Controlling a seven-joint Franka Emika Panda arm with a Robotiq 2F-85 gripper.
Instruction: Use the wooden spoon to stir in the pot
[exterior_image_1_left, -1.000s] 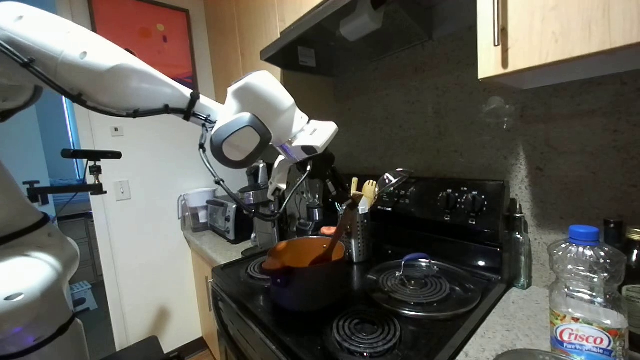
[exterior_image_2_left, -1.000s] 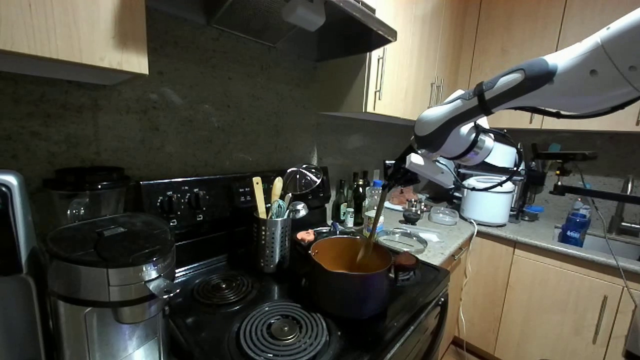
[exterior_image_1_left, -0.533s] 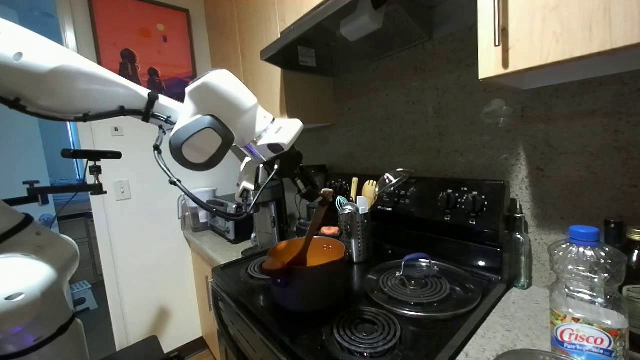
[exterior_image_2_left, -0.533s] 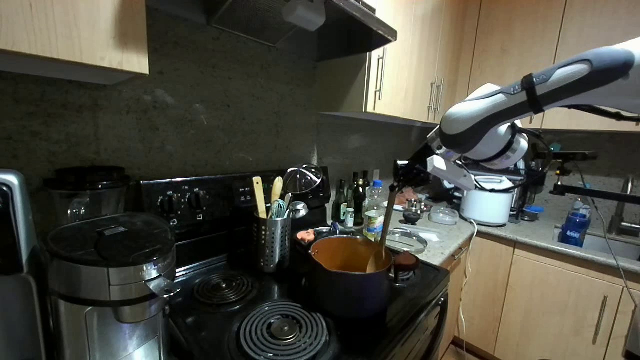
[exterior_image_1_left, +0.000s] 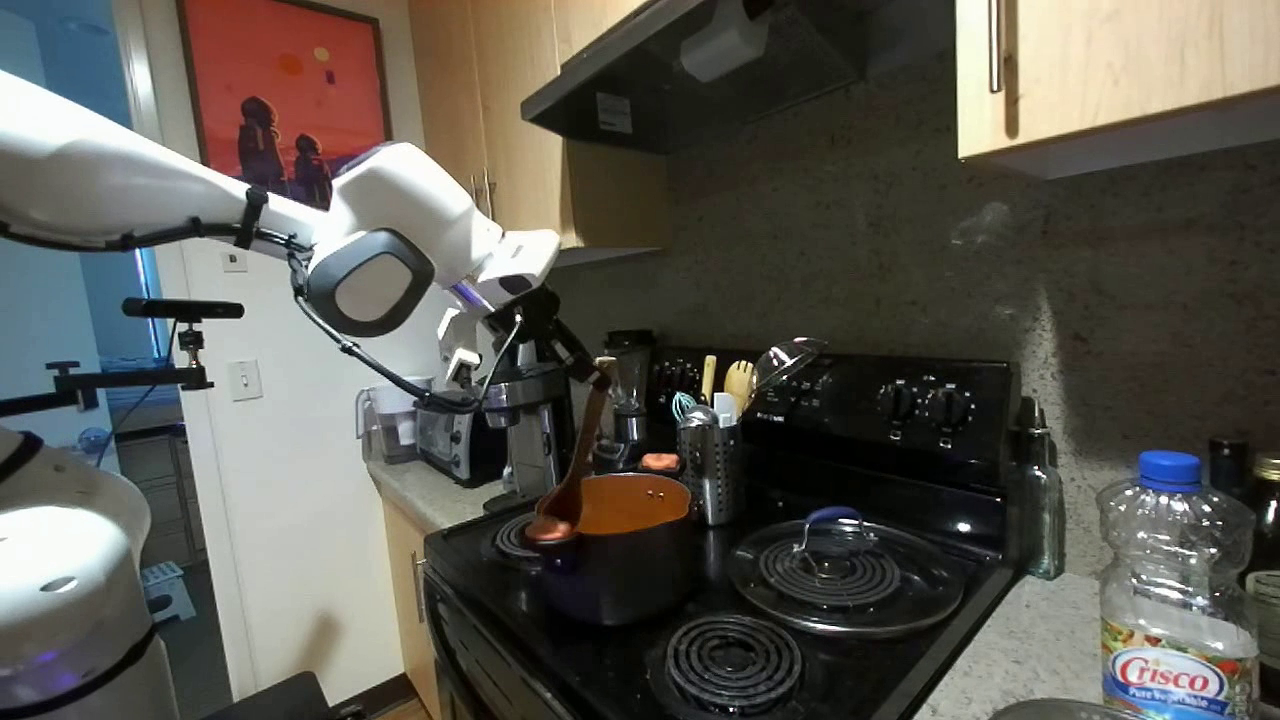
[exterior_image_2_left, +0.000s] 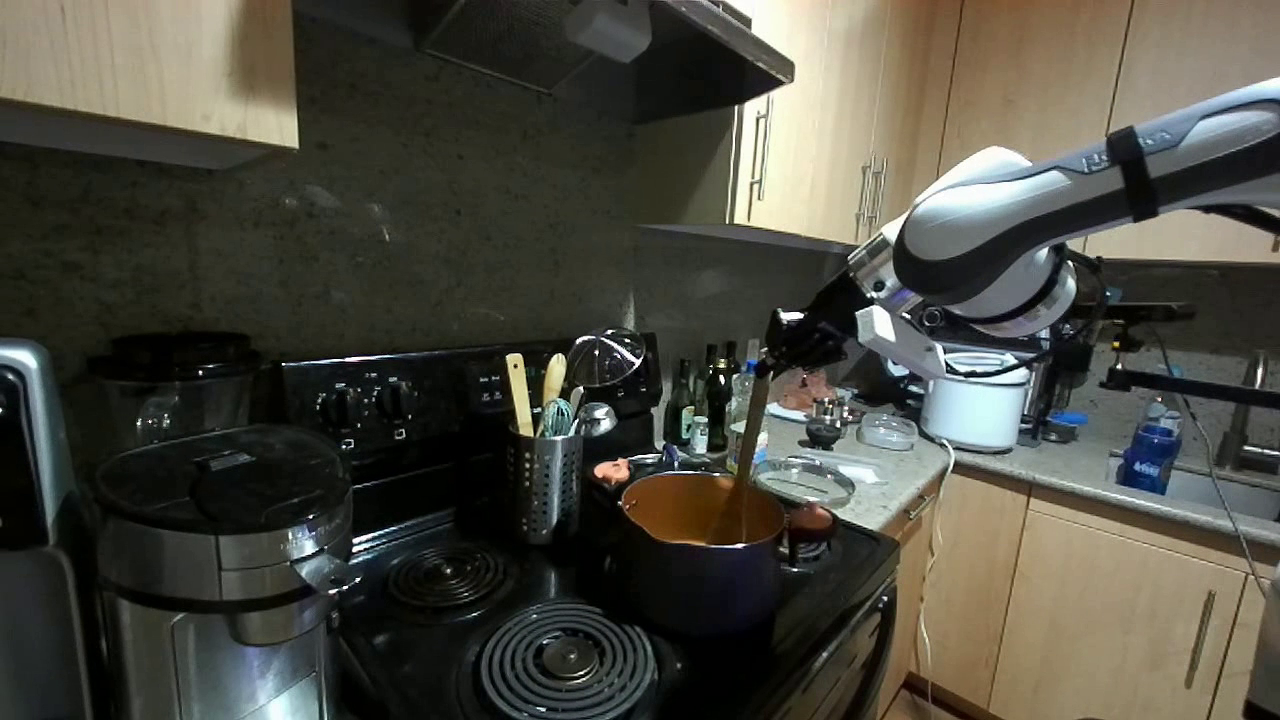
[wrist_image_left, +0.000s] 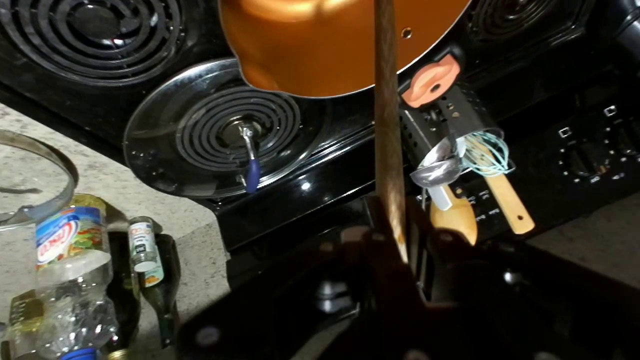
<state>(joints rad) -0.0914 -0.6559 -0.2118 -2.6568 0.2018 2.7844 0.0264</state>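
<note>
Stirring is judged to be under way: the wooden spoon, clamped in the jaws, is dipped into the orange-lined pot, and a rim-clearing sweep is needed next.

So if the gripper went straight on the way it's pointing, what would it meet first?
The gripper would probably meet the perforated metal utensil holder, judging by an exterior view, though depth is unclear.
</note>
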